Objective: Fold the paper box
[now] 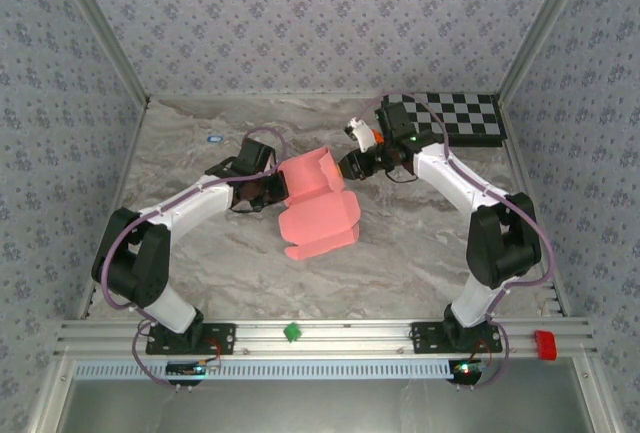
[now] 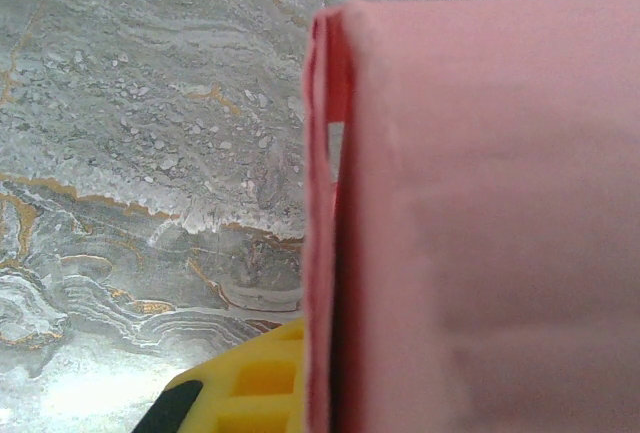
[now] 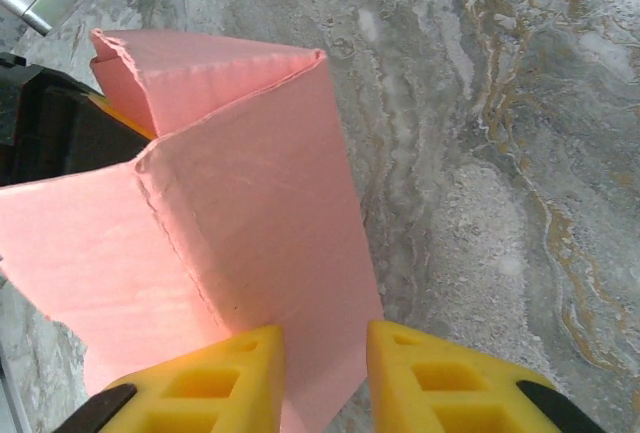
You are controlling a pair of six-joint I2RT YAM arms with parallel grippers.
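Top external: marble table (image 1: 430, 243); paper box (image 1: 318, 215) mid-table, half-formed, upper panels raised, between both arms. Left gripper (image 1: 266, 190) at box's left wall, likely bracing it; closed on it. Right gripper (image 3: 325, 341) fingers apart, outside box's right panel, probably readying fold.
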